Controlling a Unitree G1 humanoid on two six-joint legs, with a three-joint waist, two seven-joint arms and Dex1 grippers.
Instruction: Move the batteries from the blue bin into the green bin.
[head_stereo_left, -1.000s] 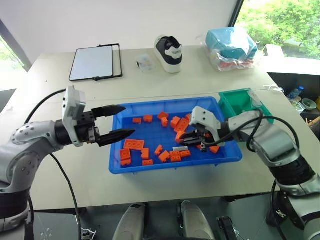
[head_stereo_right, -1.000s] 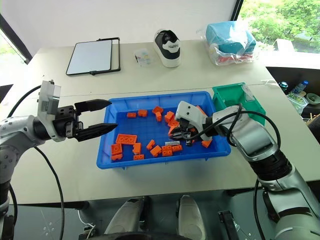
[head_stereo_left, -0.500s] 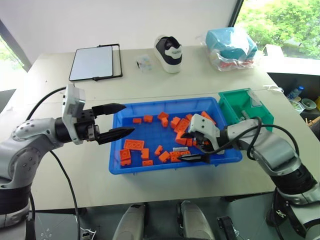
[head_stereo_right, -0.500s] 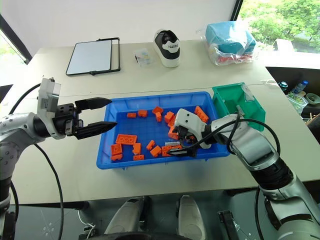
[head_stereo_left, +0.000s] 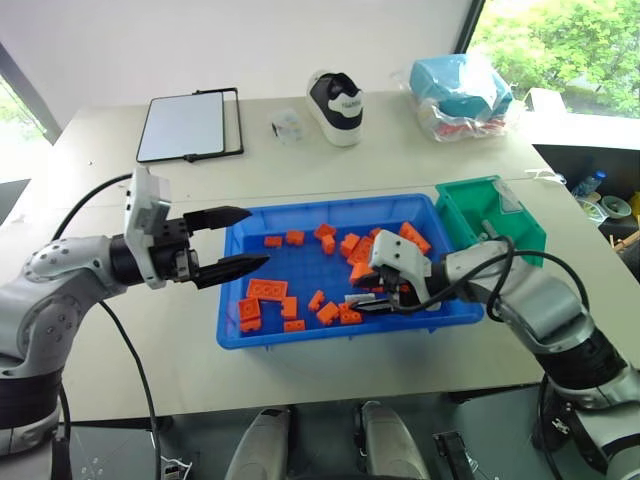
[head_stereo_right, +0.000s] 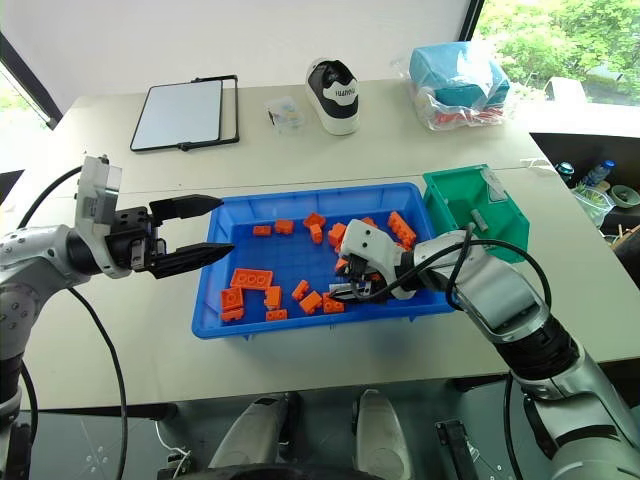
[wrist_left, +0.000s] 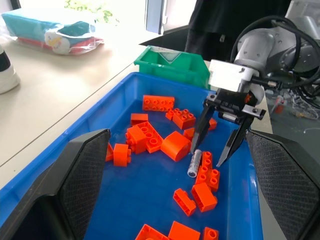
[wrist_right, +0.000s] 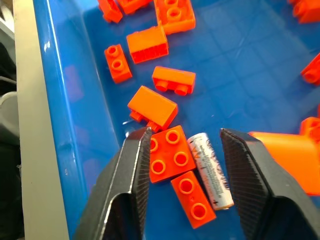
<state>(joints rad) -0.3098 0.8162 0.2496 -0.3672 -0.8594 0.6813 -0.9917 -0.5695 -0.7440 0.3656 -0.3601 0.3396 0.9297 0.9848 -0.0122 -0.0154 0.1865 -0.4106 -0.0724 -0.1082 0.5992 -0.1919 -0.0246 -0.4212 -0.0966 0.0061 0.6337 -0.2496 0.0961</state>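
A silver-grey battery (wrist_left: 194, 163) lies among orange bricks (head_stereo_left: 268, 290) on the floor of the blue bin (head_stereo_left: 300, 338), near its front wall. My right gripper (wrist_left: 207, 155) reaches down into the bin and stands open. Its two fingers straddle the battery (wrist_right: 212, 170) and a square orange brick (wrist_right: 167, 154) beside it, with gaps on both sides. My left gripper (head_stereo_left: 255, 238) hovers open and empty at the bin's left end. The green bin (head_stereo_left: 470, 186) stands against the blue bin's far right corner.
Farther back on the table are a black-framed whiteboard (head_stereo_left: 190, 125), a black-and-white shoe (head_stereo_left: 337, 105), a small clear packet (head_stereo_left: 290, 125) and a plastic bag (head_stereo_left: 462, 95) holding something teal. Orange bricks are scattered over much of the blue bin's floor.
My right gripper opened wide, shifted a little left toward the bin's front wall, then narrowed partway around the battery and brick. The left arm has kept still.
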